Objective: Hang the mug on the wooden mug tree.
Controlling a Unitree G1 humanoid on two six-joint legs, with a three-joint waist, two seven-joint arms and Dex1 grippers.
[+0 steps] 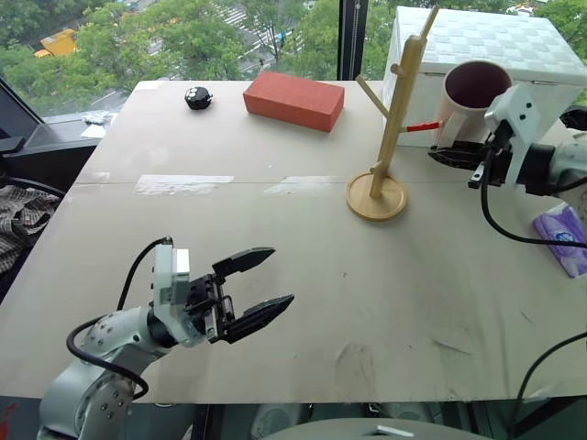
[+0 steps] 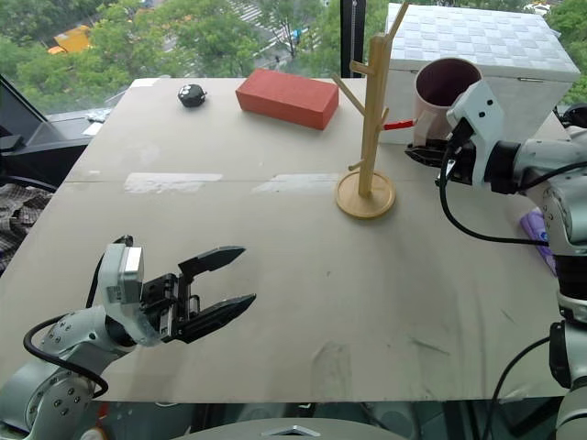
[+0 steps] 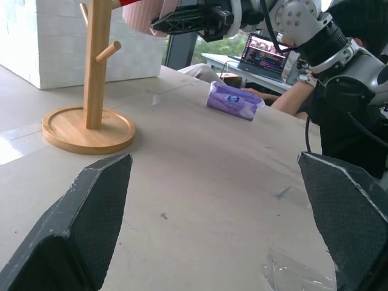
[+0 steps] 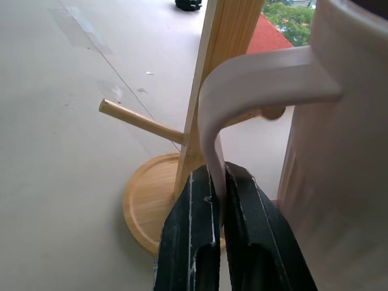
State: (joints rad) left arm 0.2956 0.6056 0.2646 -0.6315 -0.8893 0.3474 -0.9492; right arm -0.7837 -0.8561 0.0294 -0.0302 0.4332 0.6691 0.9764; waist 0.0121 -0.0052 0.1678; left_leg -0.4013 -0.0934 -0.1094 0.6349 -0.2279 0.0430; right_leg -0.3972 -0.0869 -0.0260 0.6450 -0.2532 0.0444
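The mug (image 1: 474,92) hangs in the air just right of the wooden mug tree (image 1: 394,128), near its red-tipped peg, and we see our right gripper (image 4: 219,200) clamped on the handle's lower end in the right wrist view. Our left gripper (image 1: 257,289) hovers well above the table (image 1: 303,302), fingers spread and empty; its wrist view adds a purple tissue packet (image 3: 233,101) beyond the tree's base.

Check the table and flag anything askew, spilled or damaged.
Nothing is spilled or broken. The wooden mug tree leans in the head views, though its base sits flat, so that may be camera angle. The mug is off the table, its handle pinched in the right gripper. Tape patches mark the table.
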